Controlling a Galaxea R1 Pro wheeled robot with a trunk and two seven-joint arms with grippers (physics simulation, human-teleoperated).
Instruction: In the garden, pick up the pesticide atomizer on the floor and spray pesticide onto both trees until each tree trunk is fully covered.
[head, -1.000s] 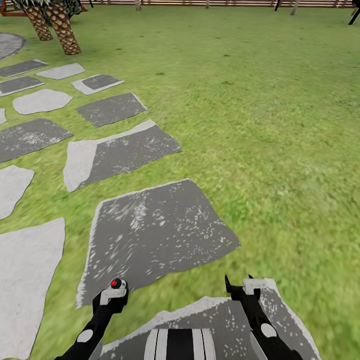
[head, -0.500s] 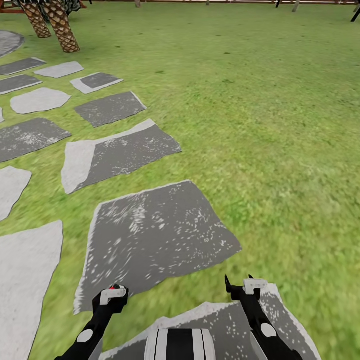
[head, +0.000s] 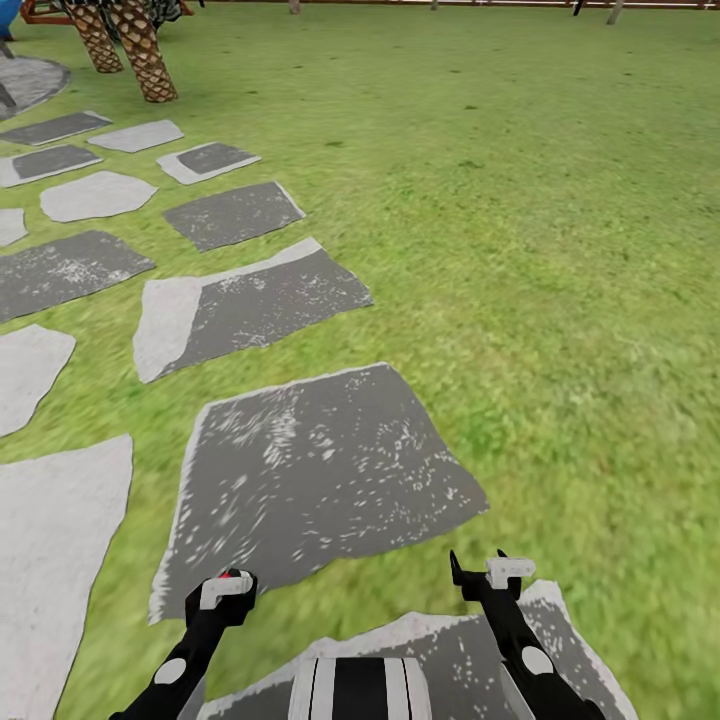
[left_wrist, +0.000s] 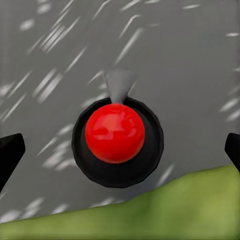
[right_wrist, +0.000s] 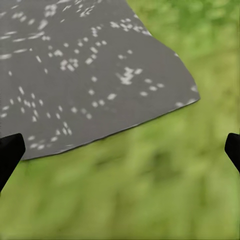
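Blurry green grass floor (head: 520, 250) fills most of the head view, grey stepping stones (head: 320, 470) down its left side. Short palm with woven brown trunk (head: 140, 55) and brown slatted fence (head: 450, 4) cut off at top edge. Left pincer (head: 226, 589) clamped on black pesticide atomizer (left_wrist: 118, 141), red mark up, mostly hidden. Right pincer (head: 490, 573): fingers apart, empty.

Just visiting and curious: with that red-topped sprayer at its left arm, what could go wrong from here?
In the left wrist view the black, red-topped pesticide atomizer sits between the finger tips of the left end effector without visibly touching them; it might slip out.
Edges of the grey stepping stones could jolt the wheels.
The short palm with a woven brown trunk could be mistaken for a target tree.
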